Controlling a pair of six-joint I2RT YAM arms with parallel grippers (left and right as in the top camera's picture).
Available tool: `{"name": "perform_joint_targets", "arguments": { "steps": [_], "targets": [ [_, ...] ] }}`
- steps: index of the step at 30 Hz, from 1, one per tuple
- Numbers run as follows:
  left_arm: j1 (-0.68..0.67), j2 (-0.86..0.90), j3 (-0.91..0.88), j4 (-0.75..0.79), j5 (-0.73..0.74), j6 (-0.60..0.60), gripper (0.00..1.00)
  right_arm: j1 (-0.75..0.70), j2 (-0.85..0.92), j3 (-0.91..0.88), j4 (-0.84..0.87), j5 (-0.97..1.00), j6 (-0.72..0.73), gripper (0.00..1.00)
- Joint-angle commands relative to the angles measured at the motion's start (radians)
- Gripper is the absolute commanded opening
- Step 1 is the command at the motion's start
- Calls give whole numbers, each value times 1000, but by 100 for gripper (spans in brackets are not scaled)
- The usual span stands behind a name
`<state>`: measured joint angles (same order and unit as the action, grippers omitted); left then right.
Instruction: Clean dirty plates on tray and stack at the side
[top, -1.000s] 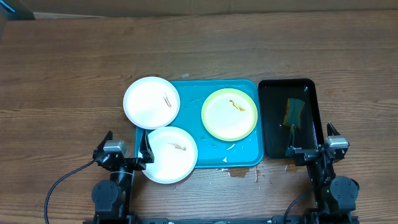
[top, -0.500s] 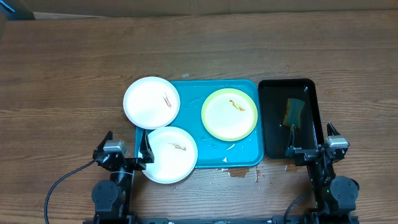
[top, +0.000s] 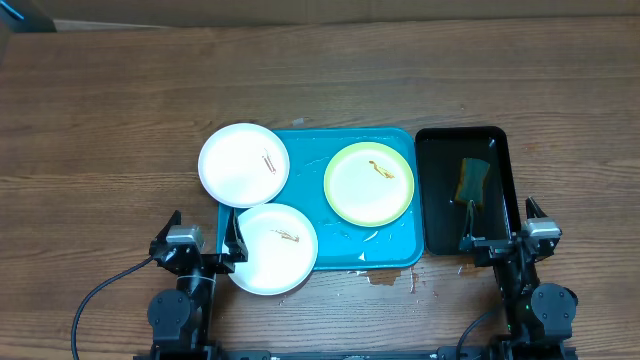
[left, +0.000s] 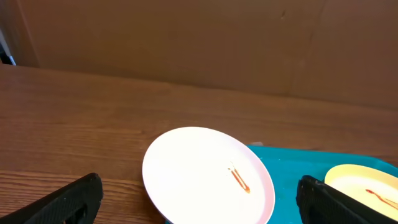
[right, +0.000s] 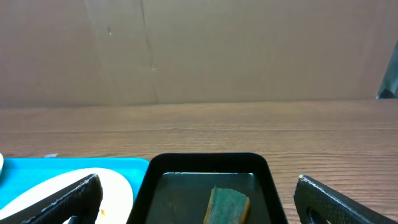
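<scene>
Nothing is done yet: three smeared plates lie unstacked ahead of the wide, empty left hand; the right hand, also wide, faces the untouched sponge.

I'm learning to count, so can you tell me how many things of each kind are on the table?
White plates: 2
Yellow-green plate: 1
Turquoise tray: 1
Black tray: 1
Sponge: 1
Total: 6
</scene>
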<state>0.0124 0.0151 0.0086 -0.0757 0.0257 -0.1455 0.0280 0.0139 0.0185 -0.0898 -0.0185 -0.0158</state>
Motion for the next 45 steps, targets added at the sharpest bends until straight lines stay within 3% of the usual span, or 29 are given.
{"name": "perform_joint_targets", "arguments": {
  "steps": [1,7,11,18,24,29,35,38,41,45],
  "targets": [
    [-6,1,-4,-1,8,23,100,6,-11,-11,5,11,-4,100],
    [-6,1,-4,-1,8,23,100,6,-11,-11,16,10,-1,100],
    [-6,1,-4,-1,8,23,100,6,-11,0,65,-107,117,100],
    [-6,1,-4,-1,8,23,100,3,71,208,-83,-140,166,100],
    [-6,1,-4,-1,8,23,100,3,459,622,-407,-142,116,100],
    [-6,1,-4,-1,8,23,100,3,910,1131,-832,-140,0,100],
    [-6,1,-4,-1,8,23,100,3,1353,1675,-1360,-140,-12,100],
    [-6,1,-4,-1,8,23,100,2,1482,1786,-1447,-141,-10,100],
    [-6,1,-4,-1,8,23,100,0,1551,1787,-1442,-140,-6,100],
    [-6,1,-4,-1,8,23,100,-15,1622,1787,-1438,-140,63,76]
  ]
}}
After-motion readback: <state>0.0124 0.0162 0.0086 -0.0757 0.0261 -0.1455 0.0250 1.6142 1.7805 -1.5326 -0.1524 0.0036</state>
